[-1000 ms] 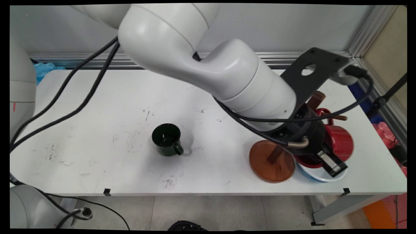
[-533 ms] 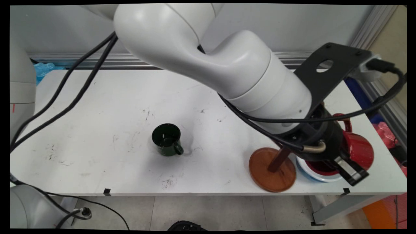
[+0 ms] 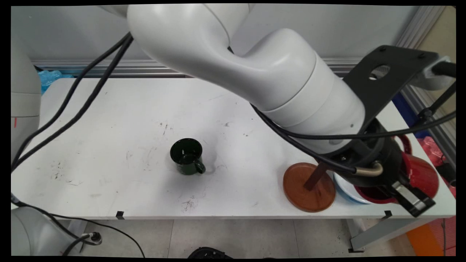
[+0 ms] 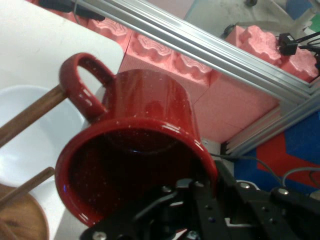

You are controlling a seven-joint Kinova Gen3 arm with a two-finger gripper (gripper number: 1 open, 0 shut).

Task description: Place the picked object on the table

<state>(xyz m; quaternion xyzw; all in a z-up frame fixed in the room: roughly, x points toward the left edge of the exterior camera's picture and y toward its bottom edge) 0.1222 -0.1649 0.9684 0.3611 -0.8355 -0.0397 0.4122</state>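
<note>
the gripper point(image 3: 407, 191) is clamped on the rim of a tilted red mug point(image 4: 140, 150), beside a wooden stand point(image 3: 309, 186).

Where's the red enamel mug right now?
The red enamel mug is at the table's far right near corner in the main view, tipped on its side in the gripper, over the white bowl beside the brown wooden mug stand.

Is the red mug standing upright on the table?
No: the red mug is tipped on its side in the hand, clamped at its rim, its mouth facing the hand camera, above the white bowl.
</note>
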